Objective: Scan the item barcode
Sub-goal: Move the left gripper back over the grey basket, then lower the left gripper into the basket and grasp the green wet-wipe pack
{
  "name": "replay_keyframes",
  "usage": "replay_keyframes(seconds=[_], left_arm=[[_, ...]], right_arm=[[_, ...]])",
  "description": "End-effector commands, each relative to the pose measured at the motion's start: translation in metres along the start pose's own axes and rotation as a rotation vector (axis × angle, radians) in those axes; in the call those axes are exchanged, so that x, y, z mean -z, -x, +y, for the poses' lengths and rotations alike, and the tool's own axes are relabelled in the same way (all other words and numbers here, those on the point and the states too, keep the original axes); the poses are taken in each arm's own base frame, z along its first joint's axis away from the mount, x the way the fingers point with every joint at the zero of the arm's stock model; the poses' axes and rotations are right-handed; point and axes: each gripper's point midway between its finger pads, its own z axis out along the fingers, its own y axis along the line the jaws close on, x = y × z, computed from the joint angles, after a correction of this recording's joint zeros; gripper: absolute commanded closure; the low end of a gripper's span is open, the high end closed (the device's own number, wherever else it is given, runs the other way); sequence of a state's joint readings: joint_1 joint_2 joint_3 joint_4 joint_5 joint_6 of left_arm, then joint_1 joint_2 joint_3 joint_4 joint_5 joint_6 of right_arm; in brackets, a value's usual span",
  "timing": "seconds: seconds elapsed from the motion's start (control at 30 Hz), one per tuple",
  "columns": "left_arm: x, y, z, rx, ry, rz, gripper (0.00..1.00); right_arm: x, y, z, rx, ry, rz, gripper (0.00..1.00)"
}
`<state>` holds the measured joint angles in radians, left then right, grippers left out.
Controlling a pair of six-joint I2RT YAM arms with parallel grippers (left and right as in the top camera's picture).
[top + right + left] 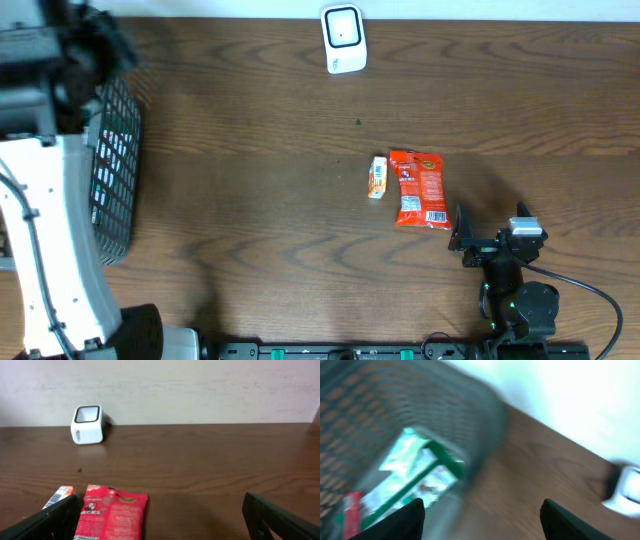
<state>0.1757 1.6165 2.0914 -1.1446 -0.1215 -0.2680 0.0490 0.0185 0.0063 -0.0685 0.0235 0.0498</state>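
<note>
Wood shows through the wide-spread right end effector (160,522), which holds nothing, at the near edge of the bench (250,150). Just past it lies the red packet (420,188), flat, with a small box (377,177) just beside it on the left.

The packet looks like the item to scan now. A good grab would come down on a long side of the packet and pinch only that, not the box. A white patch at its near end may be the barcode, so the end effector should not cover it. Then the patch must face the scanner (343,38), which stands far back by the wall.

Off to the left, the left end effector (480,520) hangs over the basket (118,170), spread too and empty. That view is blurry, but a green pack (415,467) lies inside.
</note>
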Motion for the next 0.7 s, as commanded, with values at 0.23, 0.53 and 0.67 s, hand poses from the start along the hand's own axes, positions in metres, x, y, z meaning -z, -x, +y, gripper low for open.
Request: replay_keyframes(seconds=[0.23,0.53,0.67], left_arm=[[-0.097,-0.015,0.138,0.117,0.294,0.195,0.19],[-0.187,-0.049,0.167,-0.012,0.316,0.357,0.16],[-0.228,-0.061,0.171,-0.084,0.304,0.385,0.15]], right_arm=[[0.0,0.0,-0.003,-0.017,-0.017,-0.001,0.01],[0.0,0.0,-0.003,-0.017,-0.017,-0.001,0.01],[0.0,0.0,-0.003,-0.017,-0.017,-0.001,0.01]])
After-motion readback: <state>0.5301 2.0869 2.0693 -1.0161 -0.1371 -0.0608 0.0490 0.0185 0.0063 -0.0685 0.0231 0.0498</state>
